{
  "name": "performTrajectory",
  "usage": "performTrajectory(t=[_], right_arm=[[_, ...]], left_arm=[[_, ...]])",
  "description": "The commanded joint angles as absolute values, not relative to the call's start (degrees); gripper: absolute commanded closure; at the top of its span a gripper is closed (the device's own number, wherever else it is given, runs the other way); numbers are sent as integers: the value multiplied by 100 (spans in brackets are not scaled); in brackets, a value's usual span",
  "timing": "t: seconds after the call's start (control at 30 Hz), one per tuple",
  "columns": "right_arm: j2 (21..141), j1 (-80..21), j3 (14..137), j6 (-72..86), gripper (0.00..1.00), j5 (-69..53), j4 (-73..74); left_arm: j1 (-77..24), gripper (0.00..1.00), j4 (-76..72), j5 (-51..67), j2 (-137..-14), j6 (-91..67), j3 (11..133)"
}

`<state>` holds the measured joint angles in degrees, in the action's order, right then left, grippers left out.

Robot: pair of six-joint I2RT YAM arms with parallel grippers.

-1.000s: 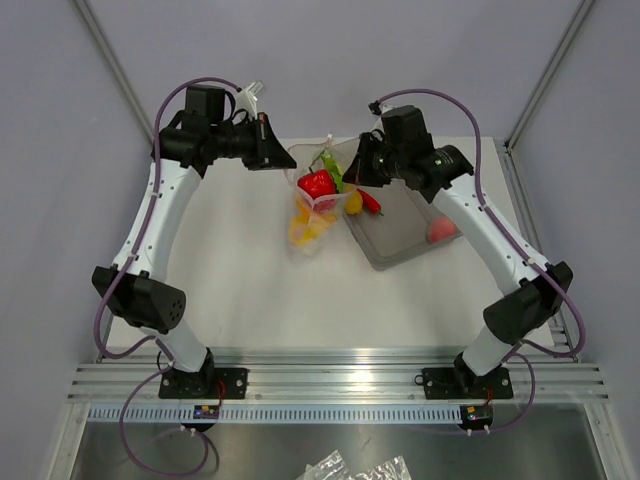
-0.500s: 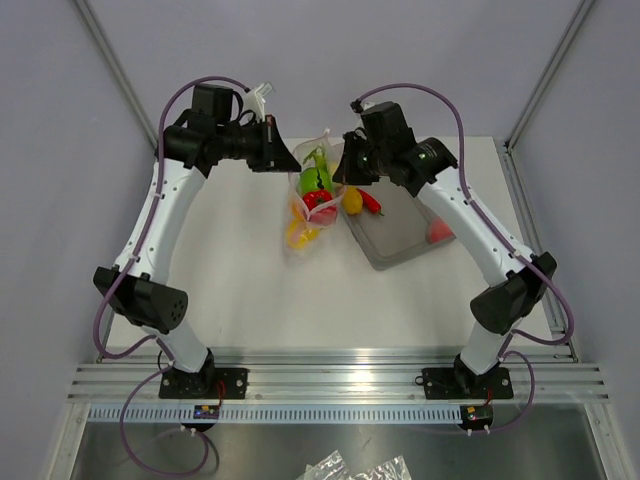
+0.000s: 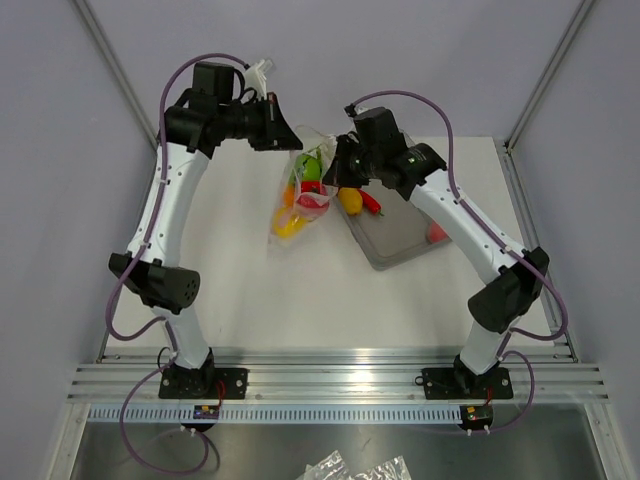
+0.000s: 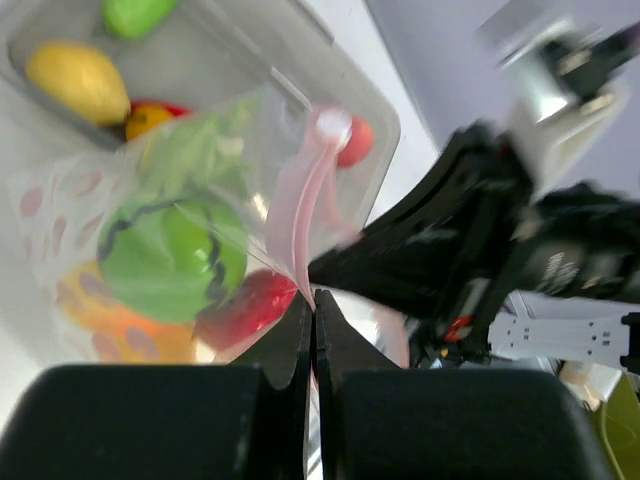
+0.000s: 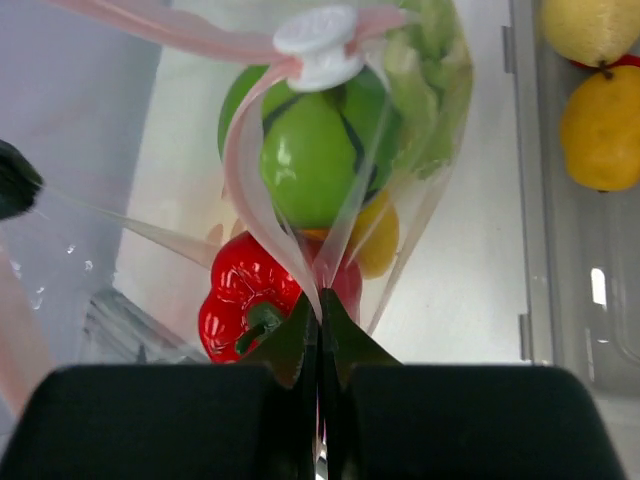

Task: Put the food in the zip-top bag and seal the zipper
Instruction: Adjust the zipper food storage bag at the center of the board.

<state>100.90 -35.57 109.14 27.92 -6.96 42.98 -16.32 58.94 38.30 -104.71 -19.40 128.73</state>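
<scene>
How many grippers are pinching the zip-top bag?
2. The left gripper pinches the zip-top bag at its pink zipper on the left side in the top view; the right gripper pinches the zipper on the right.

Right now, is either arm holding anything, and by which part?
Both. The left gripper and the right gripper each pinch the zip-top bag by its pink zipper strip, lifted between them.

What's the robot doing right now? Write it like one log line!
left tool: shut on zipper | right tool: shut on zipper | zip-top bag: food inside, unsealed | tray: food left
</scene>
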Motion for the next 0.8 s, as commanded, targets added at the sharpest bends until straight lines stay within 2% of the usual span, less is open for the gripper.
performTrajectory(t=[0.0,0.13,0.27,0.3,0.4,0.5,0.63,0.77], right_arm=[[10327,-3831,10985,3243,100,-1125,3656],[10178,-3867,10803,3331,100,-871,3393],[10273,-3815,10284,3112,100,-37,3594],[10335,-3727,10214,3129,100,-35,3647],[10398,-3683,10125,3164,100,-35,3841],[10161,-3691,10282,3103,100,-35,3858],[9818,-3691,10669,2883,100,211,4051],[9756,-3691,10837,2786,100,141,4122]], left_arm=[[-1486,100,5731,4085,-10801,-2091,13763],[-1406,100,5449,4175,-10591,-2093,13317],[-1397,100,5099,4008,-10056,-1776,11544],[-1406,100,4993,3947,-9976,-1749,10774],[-1389,100,4956,3763,-9949,-1635,10170],[-1389,100,5335,3666,-9915,-1538,10449],[-1380,100,5597,3305,-9580,-1573,11598],[-1293,100,5713,3067,-9466,-1608,12171]])
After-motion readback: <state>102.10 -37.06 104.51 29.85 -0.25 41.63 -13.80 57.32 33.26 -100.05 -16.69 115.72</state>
